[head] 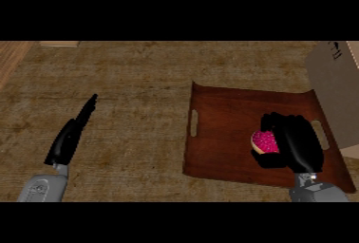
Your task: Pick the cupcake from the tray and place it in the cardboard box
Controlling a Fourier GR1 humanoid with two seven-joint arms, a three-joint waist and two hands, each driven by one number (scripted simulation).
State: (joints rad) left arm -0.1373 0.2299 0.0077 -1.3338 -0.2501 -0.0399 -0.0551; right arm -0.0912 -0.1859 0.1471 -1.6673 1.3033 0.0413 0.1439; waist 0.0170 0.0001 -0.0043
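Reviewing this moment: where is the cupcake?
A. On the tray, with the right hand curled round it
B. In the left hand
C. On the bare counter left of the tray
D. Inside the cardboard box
A: the pink-topped cupcake sits over the tray, with the right hand curled round it.

Dark reddish wood with a smooth, faintly glossy finish on the tray (pixel 224 142) under the fingers (pixel 280 121) of the right hand (pixel 298 142). Rough, mottled brown on the counter (pixel 133 71) beyond; matt cardboard on the box (pixel 335 90). Bumpy pink on the cupcake (pixel 265 141) inside the curled fingers.
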